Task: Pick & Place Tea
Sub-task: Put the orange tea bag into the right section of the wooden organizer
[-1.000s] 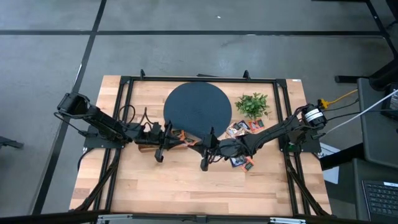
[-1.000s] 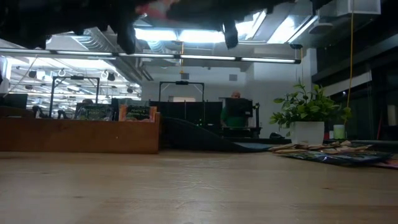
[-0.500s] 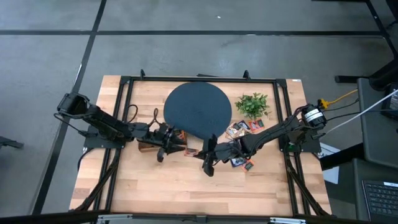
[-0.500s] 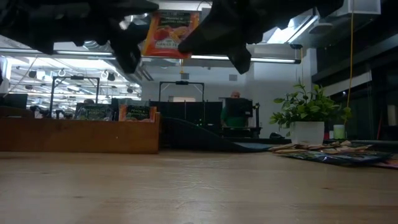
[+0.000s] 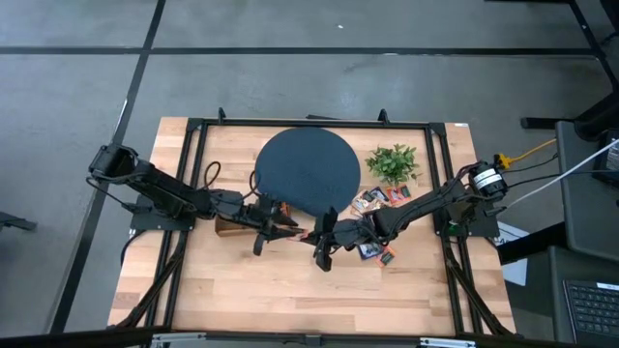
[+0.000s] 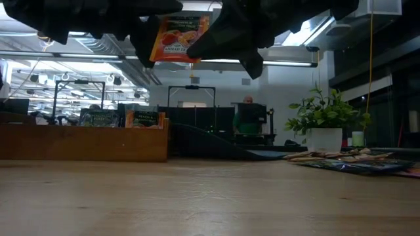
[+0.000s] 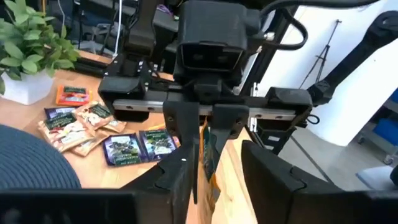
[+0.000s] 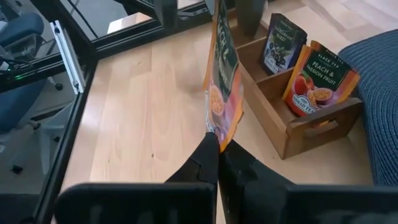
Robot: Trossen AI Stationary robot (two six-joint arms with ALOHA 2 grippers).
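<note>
On the left of the counter [image 5: 290, 300], a wooden box [image 8: 292, 118] is standing with two sachets upright in its compartments, apparently the place where the tea is being filed. Just right of it, the left end effector [image 5: 266, 230] is waiting with its fingers spread apart, gripping nothing; in its wrist view the orange sachet [image 7: 208, 155] is hanging edge-on in the gap ahead of them, likely a handover being lined up. The right end effector [image 5: 321, 249] is clenching that orange sachet [image 8: 222, 84] by one edge, holding it upright above the counter so the other arm can take it. Farther right, the remaining sachets [image 5: 372, 201] are lying loose beside the dark disc [image 5: 308, 169] and plant [image 5: 393, 161].
</note>
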